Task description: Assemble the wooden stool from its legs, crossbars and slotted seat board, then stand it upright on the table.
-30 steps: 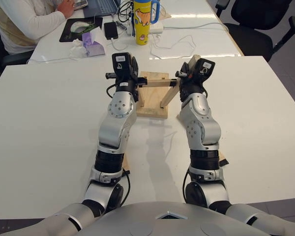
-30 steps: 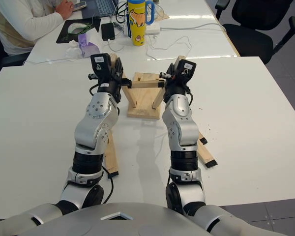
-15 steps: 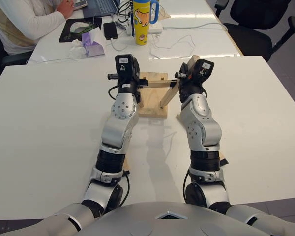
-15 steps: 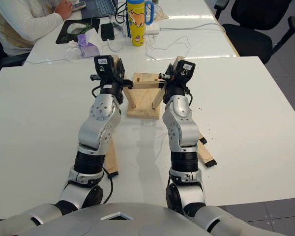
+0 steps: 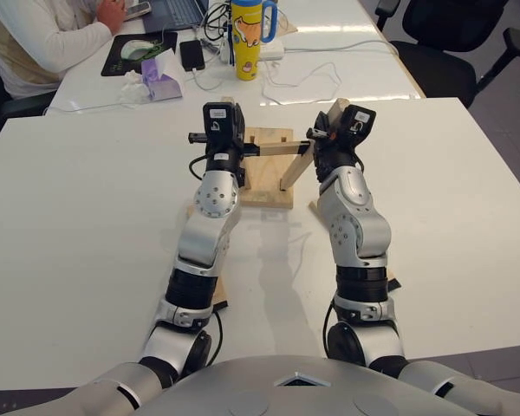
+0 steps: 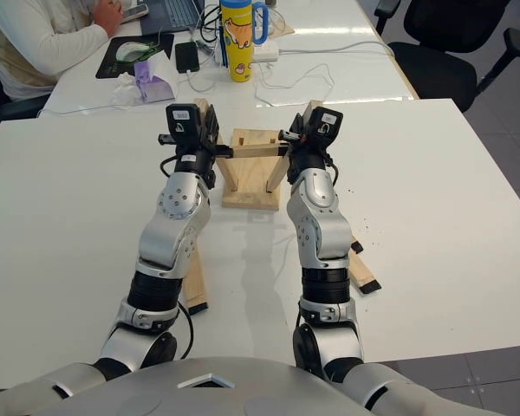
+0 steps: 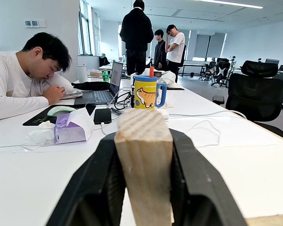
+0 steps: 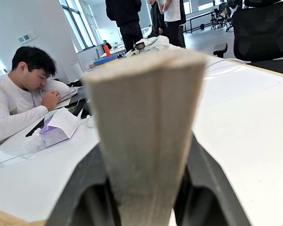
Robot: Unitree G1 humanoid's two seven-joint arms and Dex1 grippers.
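The stool stands upside down at the table's far middle, its seat board flat on the table and its legs pointing up. A crossbar spans between the two sides. My left gripper is shut on the left leg, whose end grain sits between the black fingers. On the other side my right gripper is shut on the right leg. Both arms reach forward side by side, hiding the legs' upper parts.
Loose wooden pieces lie under my left forearm and beside my right forearm. On the neighbouring table stand a yellow mug, a purple tissue box and cables. A black chair is at the far right.
My left arm has barely moved, still holding its leg. The right arm and the stool have stayed put.
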